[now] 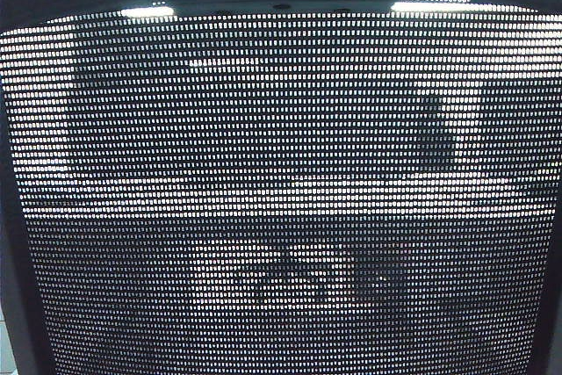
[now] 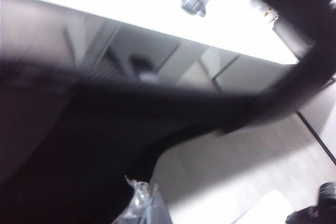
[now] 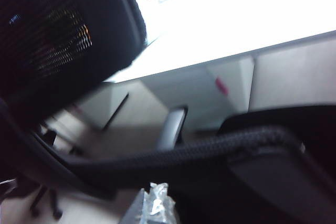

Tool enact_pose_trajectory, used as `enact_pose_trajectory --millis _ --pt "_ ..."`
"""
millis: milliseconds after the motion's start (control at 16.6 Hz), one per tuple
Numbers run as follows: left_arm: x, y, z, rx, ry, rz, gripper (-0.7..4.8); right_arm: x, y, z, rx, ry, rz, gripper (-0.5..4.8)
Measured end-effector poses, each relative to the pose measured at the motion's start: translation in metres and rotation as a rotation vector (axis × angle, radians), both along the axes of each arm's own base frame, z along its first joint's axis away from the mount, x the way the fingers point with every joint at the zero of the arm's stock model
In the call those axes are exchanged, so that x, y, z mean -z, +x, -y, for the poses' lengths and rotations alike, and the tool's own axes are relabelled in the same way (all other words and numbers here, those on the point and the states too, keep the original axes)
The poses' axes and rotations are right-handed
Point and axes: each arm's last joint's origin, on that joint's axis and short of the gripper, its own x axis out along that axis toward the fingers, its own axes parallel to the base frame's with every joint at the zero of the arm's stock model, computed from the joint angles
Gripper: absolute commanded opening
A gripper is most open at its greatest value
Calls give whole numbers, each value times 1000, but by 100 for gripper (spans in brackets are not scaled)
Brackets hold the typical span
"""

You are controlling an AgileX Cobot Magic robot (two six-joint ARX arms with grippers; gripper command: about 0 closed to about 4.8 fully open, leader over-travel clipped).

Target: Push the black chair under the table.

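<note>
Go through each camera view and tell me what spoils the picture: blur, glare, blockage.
Exterior view: the black chair mesh fills the frame, ceiling lights glaring through. Left wrist view: heavy motion blur, the table top blown out white, left gripper hardly seen. Right wrist view: softer blur, tabletop overexposed, right gripper barely visible at the edge.

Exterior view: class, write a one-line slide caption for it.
Black mesh chair back with solid black frame fills the view; both the left gripper and the right gripper are out of sight.

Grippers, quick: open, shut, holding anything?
Left gripper: only a blurred tip shows beside the black mesh office chair; shut, holding nothing.
Right gripper: the same, only a tip; shut, holding nothing.
</note>
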Motion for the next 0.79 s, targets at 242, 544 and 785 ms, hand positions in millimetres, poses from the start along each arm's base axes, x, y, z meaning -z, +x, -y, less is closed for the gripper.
enact_pose_trajectory --millis 242,544,785 --pt "15 13 0 -10 -20 13 -6 14 5 -2 -26 -7 -59 -6" --pt "23 24 -2 -107 -50 57 -6 40 15 -4 -25 -24 -144 -6" --pt "22 26 -2 -110 -64 84 -6 49 26 -6 -27 -29 -164 -6"
